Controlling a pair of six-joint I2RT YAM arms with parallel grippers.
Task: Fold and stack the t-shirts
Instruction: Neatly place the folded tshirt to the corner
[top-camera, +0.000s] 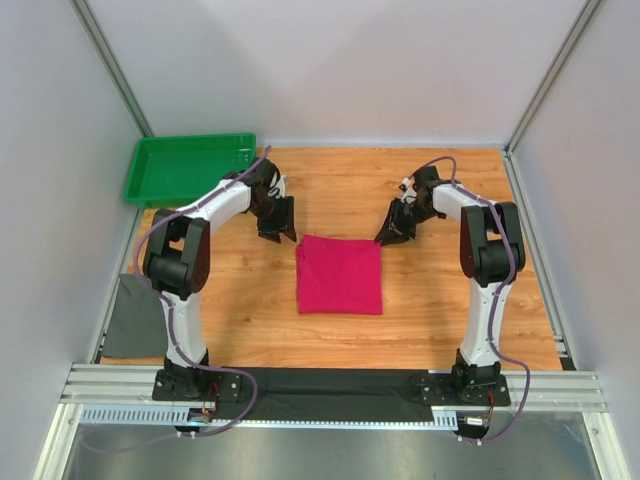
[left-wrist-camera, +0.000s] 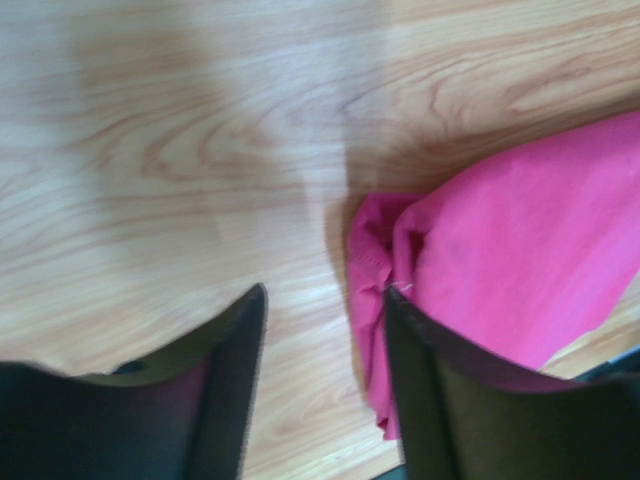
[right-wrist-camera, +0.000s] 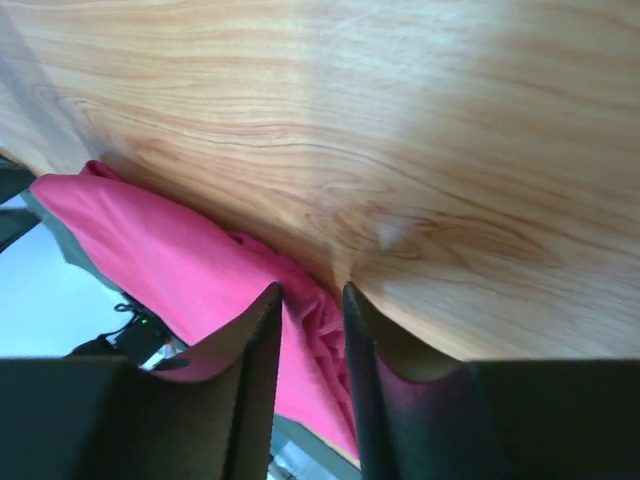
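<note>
A magenta-pink t-shirt (top-camera: 340, 274) lies folded into a flat rectangle in the middle of the wooden table. My left gripper (top-camera: 277, 232) hovers just off its far left corner, jaws open; in the left wrist view (left-wrist-camera: 325, 305) bare wood shows between the fingers and the shirt's bunched corner (left-wrist-camera: 480, 260) lies against the right finger (left-wrist-camera: 420, 380). My right gripper (top-camera: 393, 232) sits at the far right corner, jaws narrowly apart; in the right wrist view (right-wrist-camera: 310, 300) the shirt's wrinkled corner (right-wrist-camera: 180, 255) shows in the gap below them.
A green plastic tray (top-camera: 190, 168) stands at the far left corner. A grey cloth (top-camera: 130, 315) lies flat at the table's near left corner. A black strip (top-camera: 330, 385) runs along the near edge between the arm bases. White walls enclose the table.
</note>
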